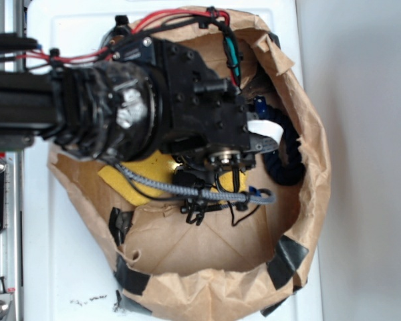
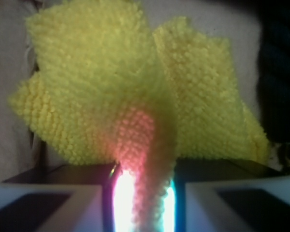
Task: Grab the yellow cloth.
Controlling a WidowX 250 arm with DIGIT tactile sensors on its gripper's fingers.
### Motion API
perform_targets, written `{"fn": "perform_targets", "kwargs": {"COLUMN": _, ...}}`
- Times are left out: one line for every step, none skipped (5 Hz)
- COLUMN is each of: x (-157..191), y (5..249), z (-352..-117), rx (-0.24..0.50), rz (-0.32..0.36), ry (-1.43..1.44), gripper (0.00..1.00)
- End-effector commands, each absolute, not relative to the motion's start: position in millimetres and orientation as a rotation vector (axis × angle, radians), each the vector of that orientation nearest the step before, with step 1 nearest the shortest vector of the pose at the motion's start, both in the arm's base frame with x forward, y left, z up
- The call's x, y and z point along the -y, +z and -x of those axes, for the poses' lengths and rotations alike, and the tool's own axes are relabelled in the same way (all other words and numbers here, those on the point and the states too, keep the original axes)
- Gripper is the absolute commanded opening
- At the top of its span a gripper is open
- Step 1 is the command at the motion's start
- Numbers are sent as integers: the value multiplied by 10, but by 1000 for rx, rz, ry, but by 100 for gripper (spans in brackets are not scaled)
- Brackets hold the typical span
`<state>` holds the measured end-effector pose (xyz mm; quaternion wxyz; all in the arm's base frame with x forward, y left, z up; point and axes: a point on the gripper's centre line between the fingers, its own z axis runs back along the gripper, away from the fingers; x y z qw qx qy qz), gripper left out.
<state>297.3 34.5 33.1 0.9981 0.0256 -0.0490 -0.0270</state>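
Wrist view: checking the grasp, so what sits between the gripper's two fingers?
A bunched fold of the yellow cloth runs down between the fingers of the gripper, seen in the wrist view; the jaws have closed on it.

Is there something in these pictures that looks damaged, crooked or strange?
Yes. The brown paper lining is crumpled, torn along its rim and patched with black tape. The yellow cloth is not flat: the tool is shut on it, and it bunches into a fold there. A dark rope lies curled beside it.
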Motion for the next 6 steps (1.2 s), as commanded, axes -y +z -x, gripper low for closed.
{"fn": "perform_targets", "kwargs": {"x": -247, "y": 1186, "z": -2729, "rx": 169, "rz": 23, "ry": -9, "gripper": 0}}
{"fn": "perform_targets", "kwargs": {"x": -153, "y": 1607, "z": -2743, "rx": 150, "rz": 55, "ry": 25, "gripper": 0}}
{"fn": "perform_targets", "kwargs": {"x": -137, "y": 1784, "z": -2774, "rx": 164, "rz": 6, "ry": 86, "gripper": 0}}
{"fn": "perform_targets", "kwargs": {"x": -111, "y": 2036, "z": -2789, "rx": 205, "rz": -3, "ry": 127, "gripper": 0}}
{"fn": "perform_targets", "kwargs": {"x": -95, "y": 2325, "z": -2755, "rx": 215, "rz": 74, "ry": 119, "gripper": 0}}
{"fn": "perform_targets", "kwargs": {"x": -109, "y": 2569, "z": -2718, "rx": 236, "rz": 89, "ry": 142, "gripper": 0}}
